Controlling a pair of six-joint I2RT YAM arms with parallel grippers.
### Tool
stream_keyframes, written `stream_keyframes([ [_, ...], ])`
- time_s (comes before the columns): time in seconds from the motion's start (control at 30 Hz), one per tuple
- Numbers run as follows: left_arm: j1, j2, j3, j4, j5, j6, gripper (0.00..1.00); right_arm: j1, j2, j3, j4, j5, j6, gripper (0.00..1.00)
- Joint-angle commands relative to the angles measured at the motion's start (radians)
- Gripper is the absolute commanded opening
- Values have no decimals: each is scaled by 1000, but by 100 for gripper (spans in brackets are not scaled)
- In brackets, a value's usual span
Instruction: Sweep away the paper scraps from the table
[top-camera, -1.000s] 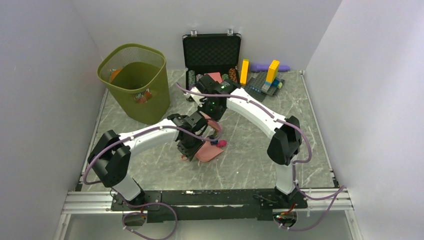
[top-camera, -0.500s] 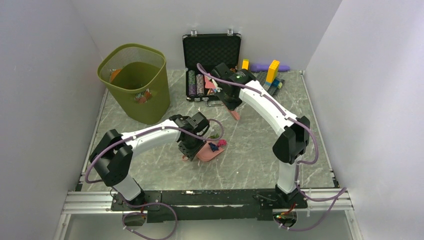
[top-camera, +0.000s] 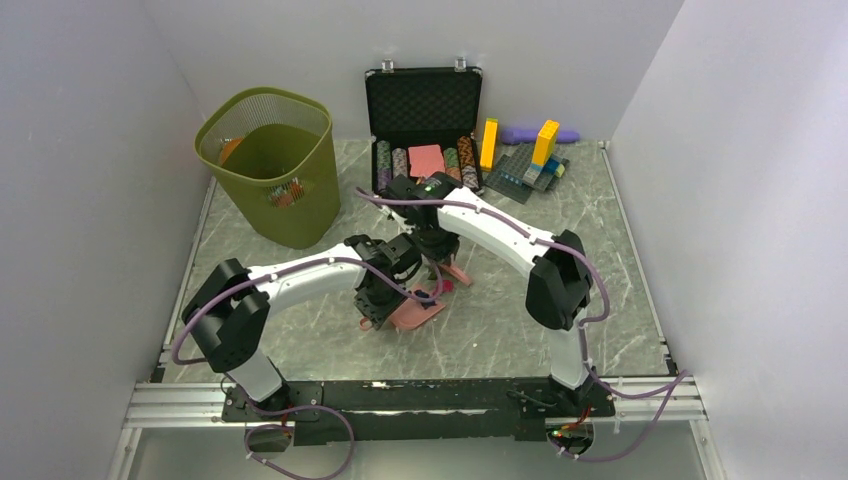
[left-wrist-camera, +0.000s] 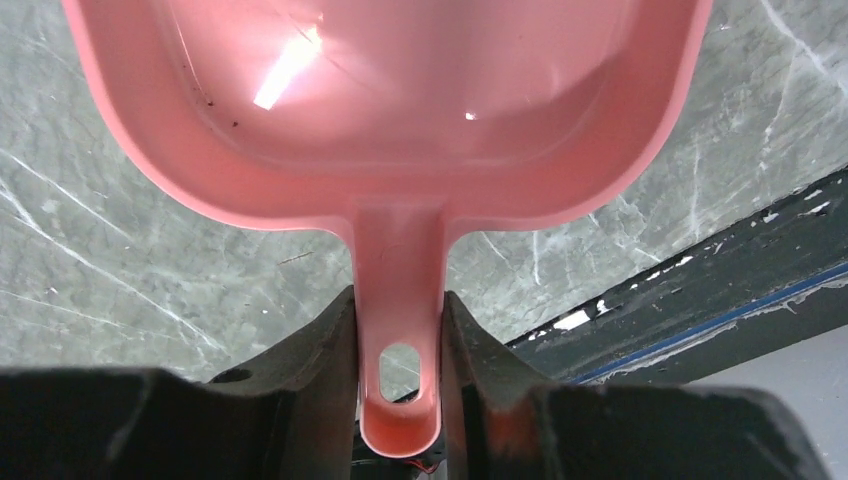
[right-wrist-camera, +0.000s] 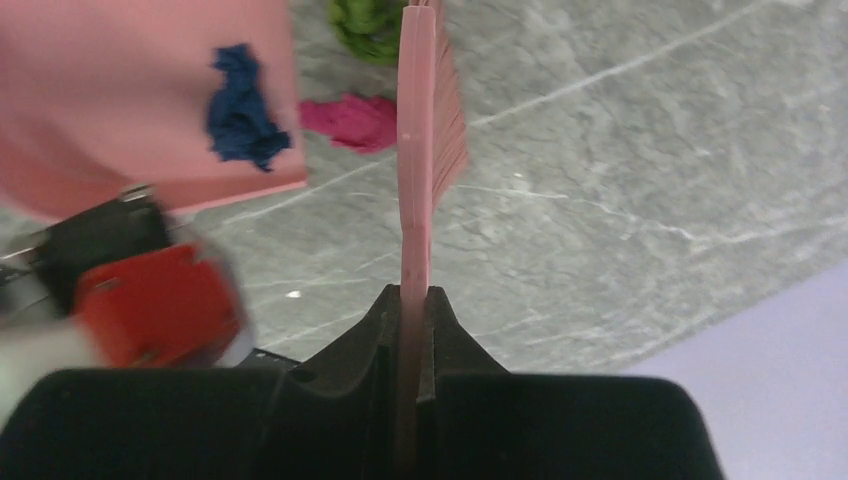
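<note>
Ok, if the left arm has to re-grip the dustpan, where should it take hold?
Take the dustpan by its narrow handle, coming from straight above, jaws across the handle's two long edges, as the left gripper holds it. Its body is wide with sloped walls; the handle is its only slim, parallel-sided part.

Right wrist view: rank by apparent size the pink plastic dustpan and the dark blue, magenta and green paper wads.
1. pink plastic dustpan
2. dark blue paper wad
3. magenta paper wad
4. green paper wad, partly cut off, so unsure
</note>
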Motion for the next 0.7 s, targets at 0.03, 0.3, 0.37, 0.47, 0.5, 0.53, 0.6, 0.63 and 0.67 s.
stream_keyframes([
  [0.03,-12,12,3,99,-20,-31,0,38,-23,116,-17,-304,12,0],
  [0.3,-61,11,-59,202,-118,-102,0,-72,-90,149,14,-399,87,0],
  [0.37,-66,9,-77,223,-126,-110,0,-114,-99,151,1,-345,109,0],
  [0.47,-68,0,-102,254,-137,-122,0,-171,-122,149,-1,-285,134,0],
  [0.5,-70,-5,-113,267,-142,-126,0,-185,-134,145,8,-273,138,0],
  [0.53,-71,-11,-126,279,-146,-130,0,-197,-144,143,13,-256,140,0],
  [0.6,-71,-25,-144,305,-156,-140,0,-201,-153,143,19,-208,141,0],
  [0.63,-72,-35,-155,319,-160,-141,0,-199,-155,146,20,-174,145,0],
  [0.67,-72,-48,-164,331,-164,-146,0,-201,-155,145,21,-143,154,0],
])
